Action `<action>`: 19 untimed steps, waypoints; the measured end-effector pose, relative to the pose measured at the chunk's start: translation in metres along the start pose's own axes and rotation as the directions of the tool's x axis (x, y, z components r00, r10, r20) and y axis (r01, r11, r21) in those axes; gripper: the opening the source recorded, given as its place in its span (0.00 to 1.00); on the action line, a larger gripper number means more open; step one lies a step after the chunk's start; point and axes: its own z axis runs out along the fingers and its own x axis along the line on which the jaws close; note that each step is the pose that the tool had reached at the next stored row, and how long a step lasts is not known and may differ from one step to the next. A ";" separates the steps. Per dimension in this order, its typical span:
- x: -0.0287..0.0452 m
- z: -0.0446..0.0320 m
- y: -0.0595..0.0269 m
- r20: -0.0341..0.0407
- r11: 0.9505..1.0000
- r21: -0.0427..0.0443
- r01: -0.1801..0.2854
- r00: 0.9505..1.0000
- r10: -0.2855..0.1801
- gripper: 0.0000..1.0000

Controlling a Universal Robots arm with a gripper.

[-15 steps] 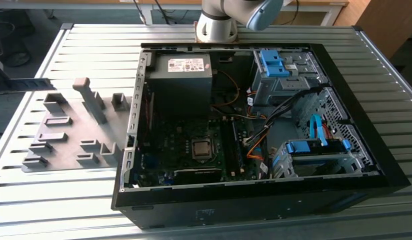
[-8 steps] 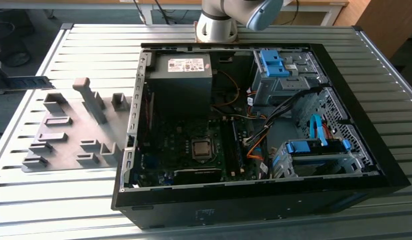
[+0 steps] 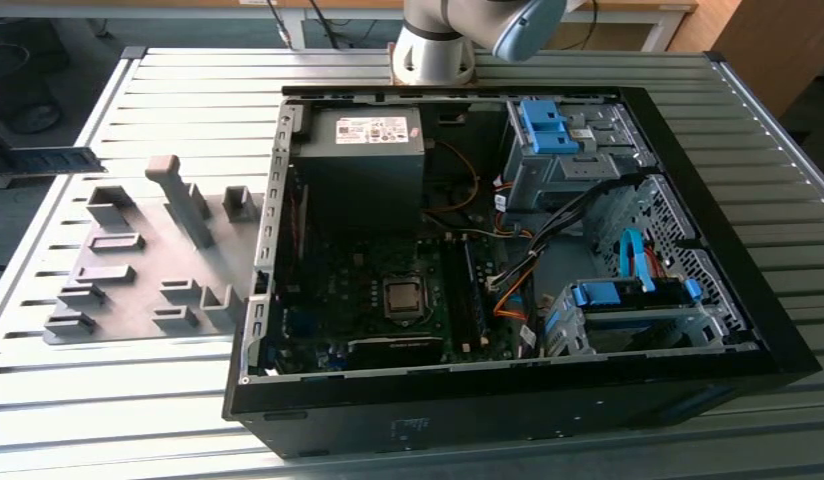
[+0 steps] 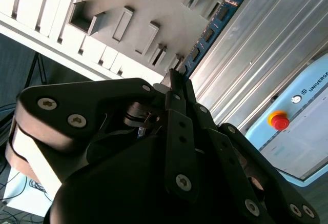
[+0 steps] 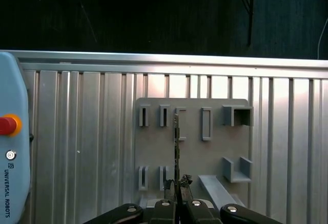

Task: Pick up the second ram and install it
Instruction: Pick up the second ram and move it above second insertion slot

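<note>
Fingers [image 4: 177, 116] are pressed together on the second ram [image 4: 207, 34], which reaches out from their tips as a blue-green stick with dark chips. In the first wrist view it shows edge-on, a thin dark line over the grey fixture plate [image 5: 205, 155]. It appears to hang above the plate, though whether its far end is free of the nearest slot block cannot be told. In the exterior view, going from that view's left to its right, the fixture plate lies on the slatted aluminium worktop [image 3: 185, 100], just beside the open computer case [image 3: 452, 425]. Inside the case the motherboard [image 3: 345, 290] carries the processor socket [image 3: 403, 297]. The narrow memory slots [image 3: 474, 295] seem to run just on the exterior view's right of the socket, with orange and black cables [image 3: 512, 295] close by. The work looks to be at the carrying stage, with the stick gripped but not seated. Doing it well likely calls for a firm clamp, the board kept square to the fingers, its long edge parallel to the slot, and a path clear of the case wall and those cables.
</note>
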 end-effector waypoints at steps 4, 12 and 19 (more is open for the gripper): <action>-0.0001 -0.0023 0.0000 0.000 1.000 0.000 0.000 1.000 0.000 0.14; -0.0001 -0.0027 -0.0014 0.000 1.000 0.000 0.000 1.000 0.000 0.14; -0.0001 -0.0027 -0.0046 0.000 1.000 0.000 0.000 1.000 0.000 0.14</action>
